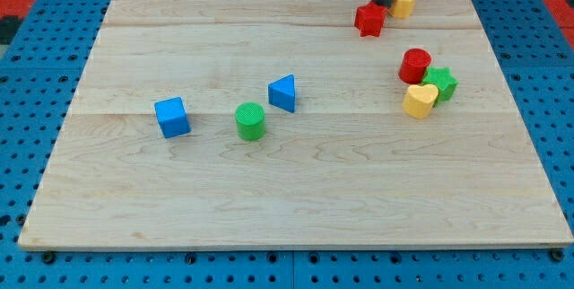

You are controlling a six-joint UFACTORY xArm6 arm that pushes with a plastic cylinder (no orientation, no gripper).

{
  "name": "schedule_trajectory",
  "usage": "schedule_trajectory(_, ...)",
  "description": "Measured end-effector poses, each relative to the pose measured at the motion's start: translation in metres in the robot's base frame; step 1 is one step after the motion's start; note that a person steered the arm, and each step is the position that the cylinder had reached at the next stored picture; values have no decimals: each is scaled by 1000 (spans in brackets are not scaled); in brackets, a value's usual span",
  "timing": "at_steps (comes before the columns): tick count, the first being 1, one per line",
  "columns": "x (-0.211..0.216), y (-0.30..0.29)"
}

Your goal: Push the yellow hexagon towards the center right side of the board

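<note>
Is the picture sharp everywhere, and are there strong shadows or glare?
Camera view: even, soft light, no glare on the board; blocks such as the blue cube look sharp with faint shadows; my tip, beside the yellow hexagon, is slightly soft.

**Materials and finishes**

Board (296, 190): pale wood, visible grain, plank seams, smooth matt. Around it a blue pegboard surface (27, 100), perforated, likely plastic or painted metal, slight sheen. Blocks look like matt plastic: yellow hexagon (404, 2) at 1 o'clock, red star (369, 20) beside it, red cylinder (414, 65), green star (440, 83), yellow heart (419, 100) at 3 o'clock. Green cylinder (250, 120) shows a ribbed top. Blue cube (171, 116), blue triangle (282, 92): smooth faces. Rod dark, matt; my tip (381, 4) sits between star and hexagon.
</note>
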State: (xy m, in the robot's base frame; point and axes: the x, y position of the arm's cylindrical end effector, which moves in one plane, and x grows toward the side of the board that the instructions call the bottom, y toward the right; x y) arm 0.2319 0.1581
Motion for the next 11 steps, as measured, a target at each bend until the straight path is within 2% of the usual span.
schedule_trajectory(1, -40, -1)
schedule_trajectory(2, -39, 4)
schedule_trajectory(3, -33, 70)
schedule_trajectory(4, -7, 69)
schedule_trajectory(6, 33, -3)
schedule_trajectory(7, 94, 1)
schedule_trajectory(9, 24, 27)
schedule_trajectory(10, 26, 71)
schedule_trajectory(11, 56, 93)
